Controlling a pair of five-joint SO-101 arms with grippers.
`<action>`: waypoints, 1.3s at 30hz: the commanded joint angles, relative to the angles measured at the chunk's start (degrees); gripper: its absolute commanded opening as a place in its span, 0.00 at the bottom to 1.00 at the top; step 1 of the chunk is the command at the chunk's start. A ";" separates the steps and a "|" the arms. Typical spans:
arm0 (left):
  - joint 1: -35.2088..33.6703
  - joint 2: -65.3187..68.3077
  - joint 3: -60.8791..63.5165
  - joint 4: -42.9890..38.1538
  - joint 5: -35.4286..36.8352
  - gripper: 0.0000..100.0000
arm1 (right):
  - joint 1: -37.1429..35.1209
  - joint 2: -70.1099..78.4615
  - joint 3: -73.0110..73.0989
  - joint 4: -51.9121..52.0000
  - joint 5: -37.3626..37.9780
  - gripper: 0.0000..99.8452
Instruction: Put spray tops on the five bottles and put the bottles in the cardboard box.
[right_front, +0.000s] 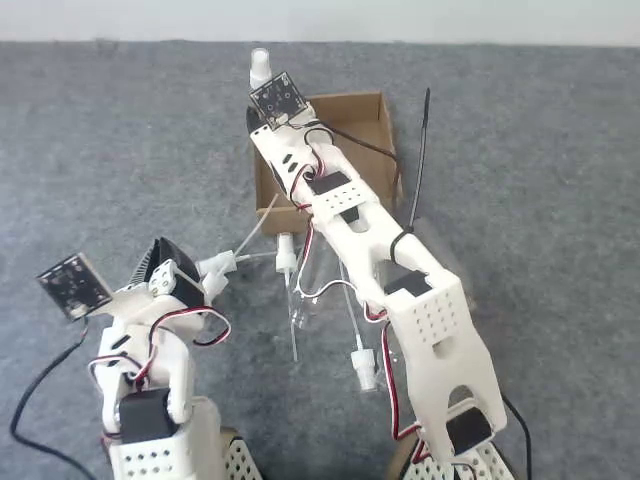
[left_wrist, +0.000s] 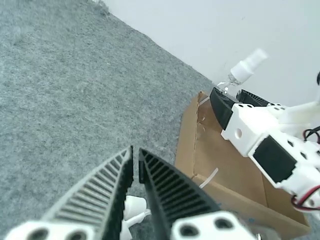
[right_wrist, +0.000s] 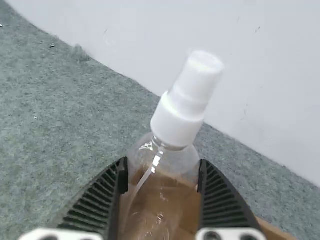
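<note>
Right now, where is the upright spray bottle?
In the high view, the spray bottle sits clamped in the right gripper at the far left corner of the cardboard box.

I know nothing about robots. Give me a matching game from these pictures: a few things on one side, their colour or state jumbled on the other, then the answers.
Things:
1 cardboard box
2 right gripper
3 left gripper
4 carpet

Colour or state:
a grey
b shut on a capped bottle
c brown
d shut, next to a loose spray top

Pairs: 1c, 2b, 3d, 4a
</note>
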 joint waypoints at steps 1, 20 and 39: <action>0.00 -0.97 -0.66 -2.20 -0.35 0.01 | 0.92 -0.92 -2.55 2.86 -0.35 0.11; 0.09 -0.97 -0.57 -2.20 -0.44 0.01 | 0.75 -6.99 -1.85 14.64 -1.49 0.24; 0.09 -0.97 -0.57 -2.20 -0.44 0.01 | 0.84 -19.30 -1.85 40.57 -5.80 0.24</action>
